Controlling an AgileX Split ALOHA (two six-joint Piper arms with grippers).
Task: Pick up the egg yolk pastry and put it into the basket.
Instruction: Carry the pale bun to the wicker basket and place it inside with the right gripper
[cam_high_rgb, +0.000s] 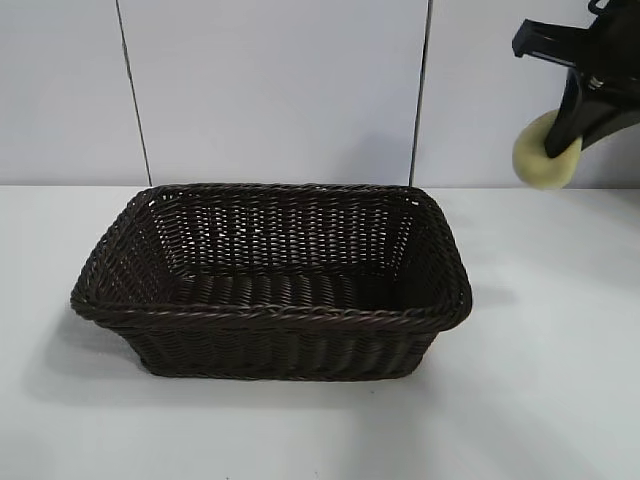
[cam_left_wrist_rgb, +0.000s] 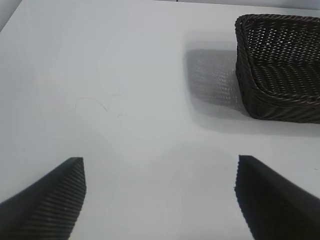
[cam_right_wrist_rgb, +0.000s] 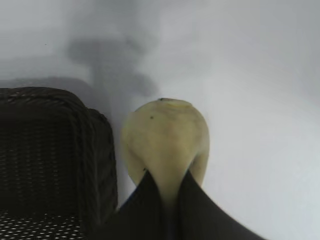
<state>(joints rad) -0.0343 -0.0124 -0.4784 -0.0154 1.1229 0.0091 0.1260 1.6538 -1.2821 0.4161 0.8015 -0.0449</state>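
Observation:
The pale yellow egg yolk pastry hangs in the air at the upper right, pinched and squashed between the fingers of my right gripper. In the right wrist view the pastry bulges out past my right gripper, which is shut on it, with the basket's corner close beside it. The dark brown wicker basket stands on the table's middle, nothing inside it. The pastry is above and to the right of the basket's far right corner. My left gripper is open over bare table, with the basket off to one side.
The white table spreads all round the basket. A pale panelled wall rises behind it. The basket casts a soft shadow on the table beside it.

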